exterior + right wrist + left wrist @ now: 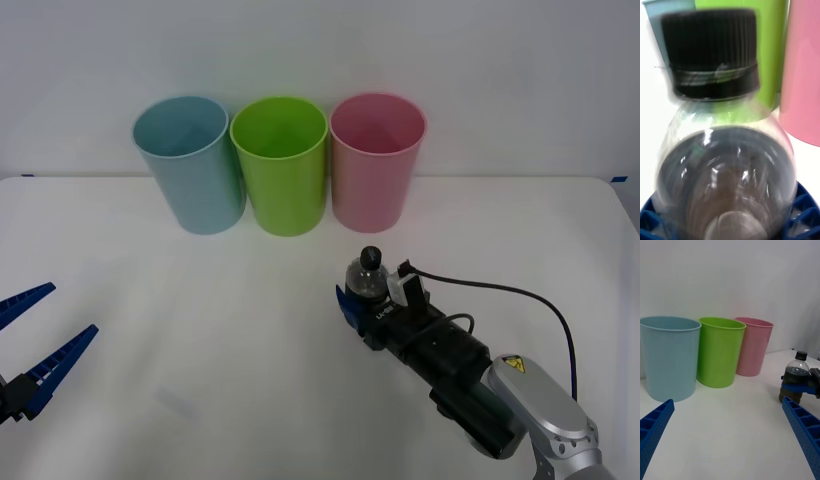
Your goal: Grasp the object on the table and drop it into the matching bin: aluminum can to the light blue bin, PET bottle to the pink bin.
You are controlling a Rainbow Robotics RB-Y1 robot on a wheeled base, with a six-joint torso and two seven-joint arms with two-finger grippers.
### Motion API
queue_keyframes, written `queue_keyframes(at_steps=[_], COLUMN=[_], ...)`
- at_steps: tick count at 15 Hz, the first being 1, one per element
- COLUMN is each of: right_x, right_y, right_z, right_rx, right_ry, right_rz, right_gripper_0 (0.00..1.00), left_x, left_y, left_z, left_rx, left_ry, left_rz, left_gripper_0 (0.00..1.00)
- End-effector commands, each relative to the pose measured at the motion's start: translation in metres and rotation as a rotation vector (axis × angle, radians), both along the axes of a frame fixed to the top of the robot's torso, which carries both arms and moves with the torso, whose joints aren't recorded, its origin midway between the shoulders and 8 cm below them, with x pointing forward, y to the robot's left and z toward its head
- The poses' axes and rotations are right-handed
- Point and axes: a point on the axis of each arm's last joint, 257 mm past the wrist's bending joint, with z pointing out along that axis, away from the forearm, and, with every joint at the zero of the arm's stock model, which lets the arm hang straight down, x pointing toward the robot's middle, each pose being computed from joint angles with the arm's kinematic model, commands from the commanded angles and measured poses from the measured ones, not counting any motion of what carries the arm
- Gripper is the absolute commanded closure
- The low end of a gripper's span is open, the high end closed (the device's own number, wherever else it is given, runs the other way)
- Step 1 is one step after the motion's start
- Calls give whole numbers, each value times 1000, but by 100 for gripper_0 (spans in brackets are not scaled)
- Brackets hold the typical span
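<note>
White table point(200, 400): clear, round-shouldered PET bottle point(366, 280), ribbed black cap, upright between ribbed blue fingers of right gripper point(352, 300), clamped. Left gripper point(35, 345) spread apart.

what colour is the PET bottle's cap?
Black, with ribbed sides; the PET bottle's cap shows best in the right wrist view.

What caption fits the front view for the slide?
Right tool shut on small clear black-capped plastic bottle before tall pink plastic bin; left tool open.
</note>
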Motion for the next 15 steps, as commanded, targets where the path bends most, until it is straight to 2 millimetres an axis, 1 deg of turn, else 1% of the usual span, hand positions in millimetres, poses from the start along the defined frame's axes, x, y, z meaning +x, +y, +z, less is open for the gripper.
queue_keyframes(at_steps=[1, 4, 7, 10, 12, 15], right_x=[0, -2, -2, -1, 2, 3], right_y=[1, 4, 4, 5, 1, -5], right_z=[1, 2, 9, 32, 45, 70], right_rx=[1, 5, 18, 53, 63, 75], right_ry=[-2, -4, -17, -49, -70, -108], right_rz=[2, 13, 26, 37, 33, 43], right_gripper_0=[100, 100, 100, 100, 100, 100], left_x=[0, 0, 0, 0, 0, 0], left_y=[0, 0, 0, 0, 0, 0], left_z=[0, 0, 0, 0, 0, 0], left_rx=[0, 0, 0, 0, 0, 0], left_ry=[0, 0, 0, 0, 0, 0], left_rz=[0, 0, 0, 0, 0, 0], left_gripper_0=[0, 0, 0, 0, 0, 0])
